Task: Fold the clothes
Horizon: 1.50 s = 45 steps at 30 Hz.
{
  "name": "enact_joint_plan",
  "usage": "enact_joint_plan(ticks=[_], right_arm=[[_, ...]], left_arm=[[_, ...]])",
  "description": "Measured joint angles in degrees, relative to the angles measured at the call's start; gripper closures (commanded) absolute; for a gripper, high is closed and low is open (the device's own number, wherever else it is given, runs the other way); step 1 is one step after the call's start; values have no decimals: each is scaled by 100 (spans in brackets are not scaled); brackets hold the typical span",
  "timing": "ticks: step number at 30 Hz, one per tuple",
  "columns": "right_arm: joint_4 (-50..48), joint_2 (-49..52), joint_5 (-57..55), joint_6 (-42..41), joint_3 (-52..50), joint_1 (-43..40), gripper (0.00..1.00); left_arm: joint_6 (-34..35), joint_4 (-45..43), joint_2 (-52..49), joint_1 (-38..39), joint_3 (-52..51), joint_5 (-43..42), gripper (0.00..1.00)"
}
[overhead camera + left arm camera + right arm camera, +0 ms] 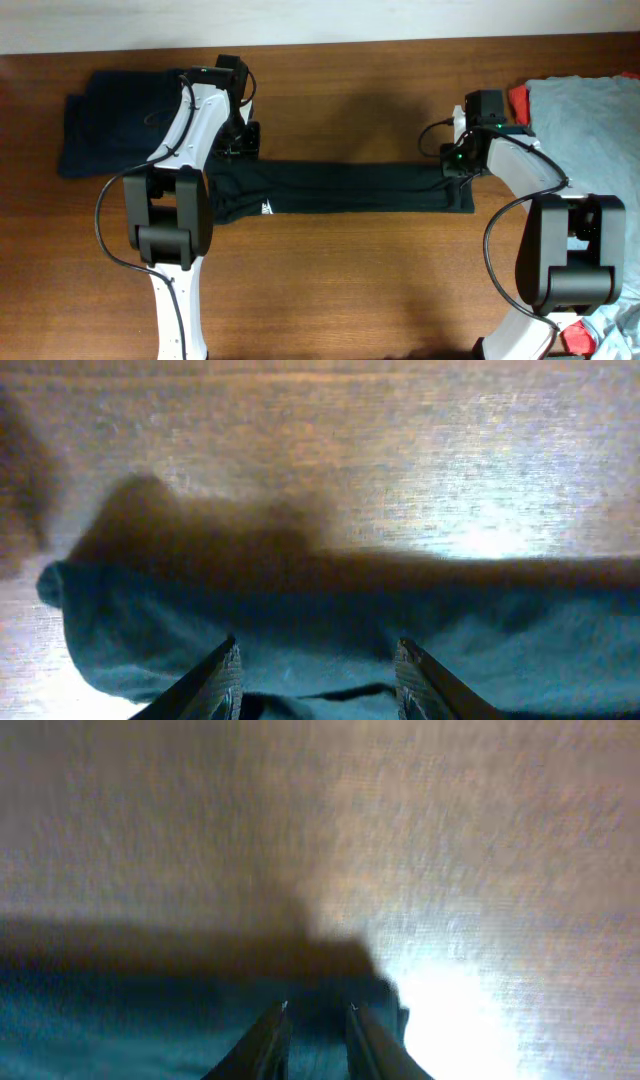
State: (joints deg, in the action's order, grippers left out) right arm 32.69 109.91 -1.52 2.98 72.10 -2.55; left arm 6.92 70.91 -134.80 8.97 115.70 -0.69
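Overhead: black T-shirt (350,187) spans nine to three o'clock on the bench (350,290); left jaws parted over it; right jaws narrow, hold unclear.

A robotics lab bench: two arms (175,215) mounted at a wooden table (350,290) bearing clothes (590,120).

Found the black T-shirt (350,187) folded into a long, narrow band, flat across the middle of the bench (350,285), left to right, small white mark (267,209) by its near edge toward the left. Saw a navy garment (110,125) far left, a light grey-blue garment (590,120) far right, a red garment (518,98) touching its left edge.
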Motion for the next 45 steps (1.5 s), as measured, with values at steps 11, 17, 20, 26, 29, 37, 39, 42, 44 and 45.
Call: enact_joint_plan(ticks=[11,17,20,26,29,37,39,42,44,45], right_arm=[[1440,-35,1121,0,1196,203,75],[1475,-66,2249,-13,1233,671,81],[1268,-37,2481,-31,1233,951,83],[719,304,2656,-94,1233,1473,84],[542,505,2675,-184,1233,1679,84],[251,837,2708,-299,1233,2081,84],[181,894,2715,-306,1233,2133,84],[57,1008,2712,-310,1233,2208,84],[-44,1073,2715,-334,1233,2247,84],[-81,1106,2715,-365,1233,2267,84]], left_arm=[[2,-116,0,0,0,0,22],[9,-116,0,0,0,0,14],[9,-111,0,0,0,0,14],[7,-114,0,0,0,-2,14],[7,-138,0,0,0,-96,16],[2,-57,-11,0,802,-306,4],[-15,-326,-11,7,940,-323,1],[4,-457,-11,17,944,-343,1],[4,-459,-11,22,944,-345,1],[4,-459,-11,24,944,-345,1]])
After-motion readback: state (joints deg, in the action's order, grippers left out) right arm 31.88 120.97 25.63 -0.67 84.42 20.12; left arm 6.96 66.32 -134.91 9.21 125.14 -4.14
